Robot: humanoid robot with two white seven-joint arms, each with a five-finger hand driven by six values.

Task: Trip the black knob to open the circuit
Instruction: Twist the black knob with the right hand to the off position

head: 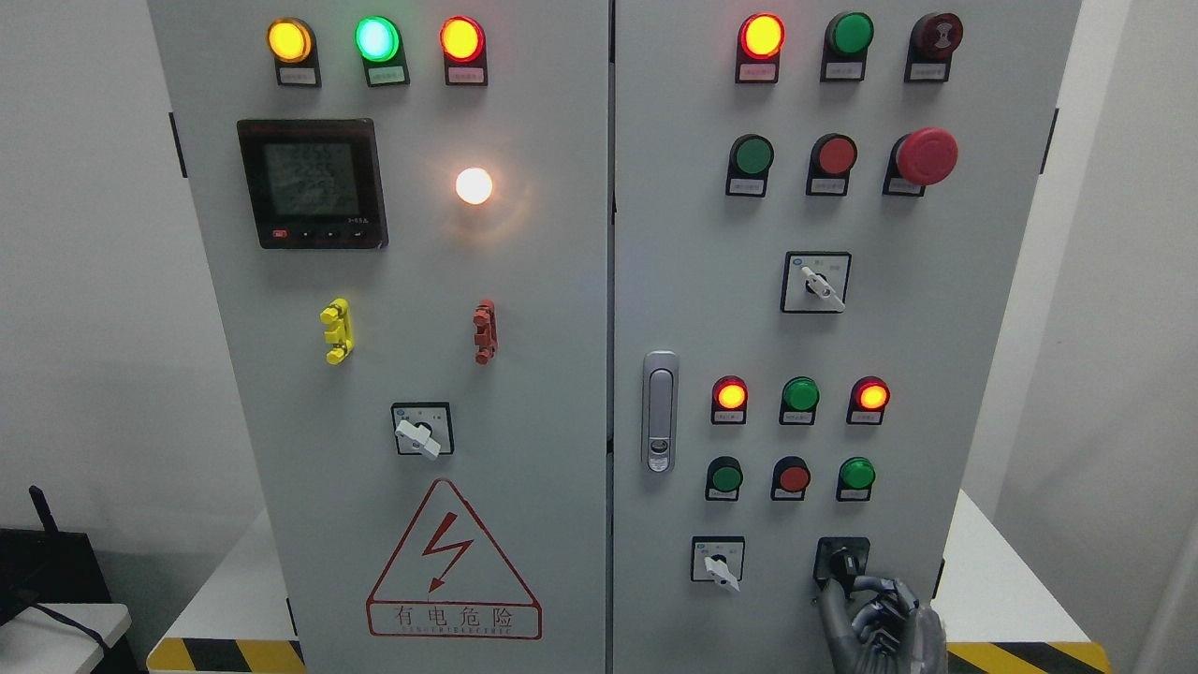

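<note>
My right hand (875, 613) comes up from the bottom edge of the cabinet's right door (693, 234). Its fingers (866, 588) are curled against the black knob (842, 564), which sits at the lower right corner of that door; contact is clear, but I cannot tell whether they truly clamp it or only press on it. The knob's handle is partly covered by the fingertips, so its position is hard to read. The wrist and forearm are cut off by the frame.

Just beside the knob, toward the door's inner edge, is a white-handled selector switch (718, 562), apart from my hand. Above the knob runs a row of three push buttons, the nearest one green (856, 474); above those are three indicator lamps, the outer two lit red. Higher on the door I see another white selector (816, 282) and a red mushroom stop button (925, 155). The door latch (660, 412) stands at the right door's inner edge. Nothing lies between my hand and the knob.

The left door carries a meter display (312, 183), its reading too blurred to make out, a bright glare spot beside it, and a danger triangle (454, 562) near its bottom edge. The button labels are too small to read. The cabinet stands on a white bench (992, 580) with hazard striping at its front edge.
</note>
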